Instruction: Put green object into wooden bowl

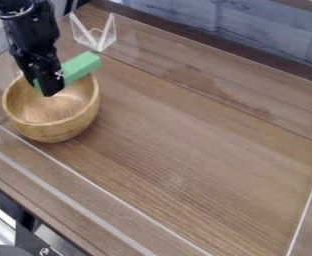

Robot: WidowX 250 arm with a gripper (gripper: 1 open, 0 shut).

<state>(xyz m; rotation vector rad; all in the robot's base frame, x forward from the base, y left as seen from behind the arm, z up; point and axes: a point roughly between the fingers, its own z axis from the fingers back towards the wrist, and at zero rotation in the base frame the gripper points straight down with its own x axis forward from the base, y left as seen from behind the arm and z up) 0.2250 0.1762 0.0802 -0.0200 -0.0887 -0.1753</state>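
Note:
The green object [79, 67], a bright green bar, hangs tilted just above the far rim of the wooden bowl [49, 108] at the left of the table. My black gripper [45, 78] points down over the bowl's hollow and is shut on the bar's left end. The bar's right end sticks out past the bowl's rim. The bowl is round, light tan and holds nothing that I can see.
A low clear plastic wall [172, 40] fences the wooden tabletop [199, 140] on all sides. A clear plastic stand [99, 32] rises behind the bowl. The table's front edge runs along the lower left.

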